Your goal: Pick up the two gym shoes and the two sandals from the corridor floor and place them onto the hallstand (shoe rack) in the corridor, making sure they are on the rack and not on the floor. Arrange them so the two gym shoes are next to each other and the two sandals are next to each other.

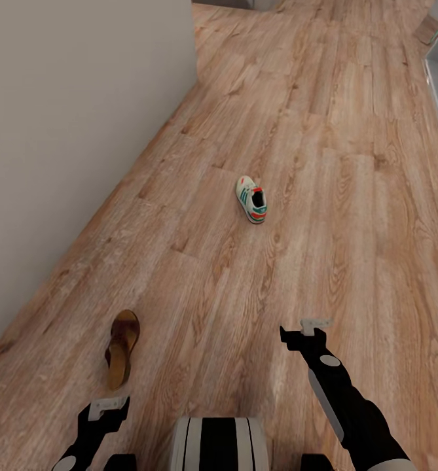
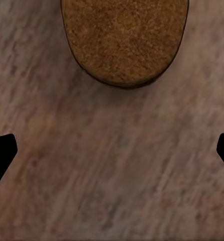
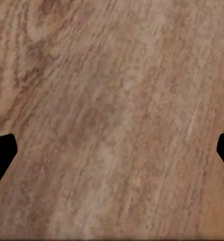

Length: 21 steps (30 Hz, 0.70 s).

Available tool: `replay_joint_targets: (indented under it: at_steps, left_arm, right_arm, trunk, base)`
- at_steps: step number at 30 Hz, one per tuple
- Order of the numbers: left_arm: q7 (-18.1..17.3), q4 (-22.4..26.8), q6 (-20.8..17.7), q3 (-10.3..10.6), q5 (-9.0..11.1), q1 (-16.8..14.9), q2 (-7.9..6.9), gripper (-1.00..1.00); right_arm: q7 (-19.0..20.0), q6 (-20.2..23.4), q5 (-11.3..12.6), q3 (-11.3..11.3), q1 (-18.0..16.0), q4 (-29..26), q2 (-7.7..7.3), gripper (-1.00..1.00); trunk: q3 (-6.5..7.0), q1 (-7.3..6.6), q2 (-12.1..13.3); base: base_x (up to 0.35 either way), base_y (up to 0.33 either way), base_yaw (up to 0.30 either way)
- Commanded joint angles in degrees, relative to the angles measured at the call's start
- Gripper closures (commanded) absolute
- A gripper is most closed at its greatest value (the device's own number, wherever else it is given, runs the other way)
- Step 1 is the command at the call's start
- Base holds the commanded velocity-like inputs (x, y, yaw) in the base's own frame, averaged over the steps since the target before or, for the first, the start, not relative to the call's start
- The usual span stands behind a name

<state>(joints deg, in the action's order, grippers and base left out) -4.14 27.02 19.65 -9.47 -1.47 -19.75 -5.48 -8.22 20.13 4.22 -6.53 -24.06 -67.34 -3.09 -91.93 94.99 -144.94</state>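
Light: even, soft, moderately bright; no clear source.
Shadows: faint, only under the shoe and sandal.
Glare: none.
Focus: head view fairly sharp; wrist views soft, floor grain blurred.

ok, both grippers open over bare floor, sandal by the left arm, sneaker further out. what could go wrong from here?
1. The flat brown leather sandal lies low on the wood-plank floor; the left gripper, open and short of its rounded end, may scrape the planks or push it away.
2. The white sneaker with green stripes looks beyond either arm; the base likely must drive, and could nudge the sandal.
3. The grey wall is close on the left, limiting arm swing.
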Motion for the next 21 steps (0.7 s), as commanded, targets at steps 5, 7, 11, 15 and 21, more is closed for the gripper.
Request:
replay_joint_targets:
  at_steps: [5, 7, 11, 15, 21]
  left_arm:
    - [-0.4, 0.0, 0.2, -0.6, -0.2, 0.0, 0.03, -1.00]
    - [-0.4, 0.0, 0.2, -0.6, -0.2, 0.0, 0.03, -1.00]
    - [-0.4, 0.0, 0.2, -0.6, -0.2, 0.0, 0.03, -1.00]
    - [-0.4, 0.0, 0.2, -0.6, -0.2, 0.0, 0.03, -1.00]
    - [-0.4, 0.0, 0.3, -0.6, -0.2, 0.0, 0.03, -1.00]
  right_arm:
    - [-0.6, 0.3, 0.4, -0.2, 0.0, -0.1, -0.08, -1.00]
    - [-0.6, 0.3, 0.4, -0.2, 0.0, -0.1, -0.08, -1.00]
    - [-0.6, 0.3, 0.4, -0.2, 0.0, -0.1, -0.08, -1.00]
    - [-0.6, 0.3, 0.4, -0.2, 0.0, -0.1, -0.08, -1.00]
    - [-0.6, 0.3, 0.4, -0.2, 0.0, -0.1, -0.08, -1.00]
  trunk:
    - [-0.48, 0.04, 0.0]
    - [-0.48, 0.04, 0.0]
    - [-0.48, 0.04, 0.0]
    - [-0.48, 0.04, 0.0]
    - [-0.48, 0.04, 0.0]
  base:
    - [0.000, 0.000, 0.000]
    - [0.000, 0.000, 0.000]
    - [0.000, 0.000, 0.000]
    - [0.000, 0.000, 0.000]
    - [0.128, 0.000, 0.000]
